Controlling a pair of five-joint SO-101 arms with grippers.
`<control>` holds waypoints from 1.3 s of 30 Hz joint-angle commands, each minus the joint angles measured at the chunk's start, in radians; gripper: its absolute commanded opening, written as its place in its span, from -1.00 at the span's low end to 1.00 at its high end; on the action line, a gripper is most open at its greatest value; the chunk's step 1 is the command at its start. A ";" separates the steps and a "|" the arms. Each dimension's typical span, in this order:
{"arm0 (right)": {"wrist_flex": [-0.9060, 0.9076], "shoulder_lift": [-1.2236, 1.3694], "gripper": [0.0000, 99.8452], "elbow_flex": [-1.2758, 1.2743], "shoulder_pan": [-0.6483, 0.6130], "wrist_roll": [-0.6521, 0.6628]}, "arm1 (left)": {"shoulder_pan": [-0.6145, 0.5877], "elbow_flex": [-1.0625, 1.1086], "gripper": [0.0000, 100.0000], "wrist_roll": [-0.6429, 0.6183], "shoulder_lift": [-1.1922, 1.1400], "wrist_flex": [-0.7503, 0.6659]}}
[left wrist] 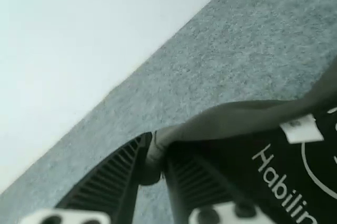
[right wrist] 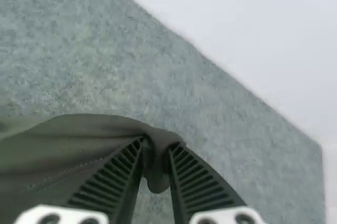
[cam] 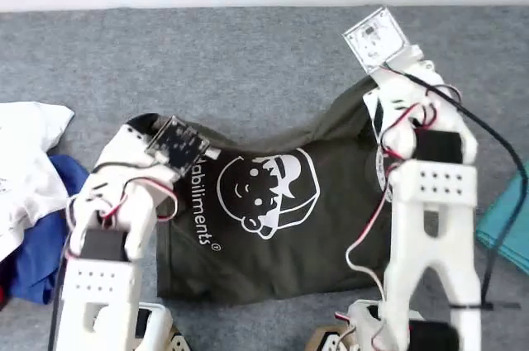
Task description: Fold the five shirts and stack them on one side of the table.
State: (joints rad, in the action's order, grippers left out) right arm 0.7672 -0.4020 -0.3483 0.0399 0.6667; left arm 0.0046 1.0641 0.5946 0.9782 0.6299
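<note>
Presently I have the shirt [cam: 248, 260] mid-table, left gripper [left wrist: 154, 155] and right gripper [right wrist: 155, 163] each clamped on a far corner; being soft, light cloth, it should sag between those holds.

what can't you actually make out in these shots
- Teal cloth: high view, cut off by the right edge.
- Blue shirt: high view, mostly under the white shirt, cut by the left edge.
- Olive shirt: high view, sides covered by the left arm and right arm.
</note>
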 commanded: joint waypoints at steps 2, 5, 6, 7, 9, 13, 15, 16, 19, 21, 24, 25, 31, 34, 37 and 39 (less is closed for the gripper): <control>-0.096 0.119 -0.97 0.126 -0.008 -0.014 | 0.005 -0.131 -0.99 0.006 -0.241 -0.140; -0.113 0.240 -0.97 0.241 -0.007 -0.014 | 0.000 -0.260 -0.99 0.006 -0.436 -0.186; -0.113 0.283 -0.97 0.293 -0.005 -0.014 | -0.009 -0.312 -0.99 0.005 -0.499 -0.192; -0.111 0.329 -0.97 0.348 -0.004 -0.014 | -0.014 -0.369 -0.99 0.003 -0.565 -0.193; -0.111 0.418 -0.97 0.463 -0.002 -0.014 | -0.021 -0.487 -0.99 0.003 -0.692 -0.195; -0.111 0.599 -0.97 0.695 -0.005 -0.014 | -0.023 -0.719 -0.99 0.002 -0.921 -0.190; -0.110 0.688 -0.97 0.812 -0.007 -0.014 | -0.021 -0.823 -0.99 0.002 -1.014 -0.190; -0.110 0.731 -0.97 0.864 -0.007 -0.014 | -0.021 -0.872 -0.99 0.002 -1.057 -0.190; -0.111 0.849 -0.97 1.014 -0.005 -0.014 | -0.025 -1.015 -0.99 0.002 -1.174 -0.190; -0.111 0.918 -0.97 1.108 -0.005 -0.014 | -0.025 -1.093 -0.99 0.002 -1.234 -0.190; -0.111 1.012 -0.97 1.244 -0.010 -0.011 | -0.023 -1.191 -0.99 0.002 -1.304 -0.190; -0.113 1.044 -0.97 1.292 -0.012 -0.009 | -0.023 -1.225 -0.99 0.002 -1.326 -0.190; -0.113 1.234 -0.97 1.617 -0.031 0.028 | -0.023 -1.417 -0.99 0.002 -1.419 -0.190; -0.113 1.319 -0.97 1.766 -0.047 0.064 | -0.023 -1.475 -0.99 0.002 -1.441 -0.190; -0.113 1.397 -0.97 1.869 -0.064 0.098 | -0.023 -1.501 -0.99 0.002 -1.455 -0.190; -0.114 1.435 -0.97 1.918 -0.070 0.118 | -0.023 -1.506 -0.99 0.002 -1.462 -0.190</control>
State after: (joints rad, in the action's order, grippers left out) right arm 0.6797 1.0249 1.4500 -0.0184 0.7526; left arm -0.0153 -0.3874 0.5900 -0.4887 0.4641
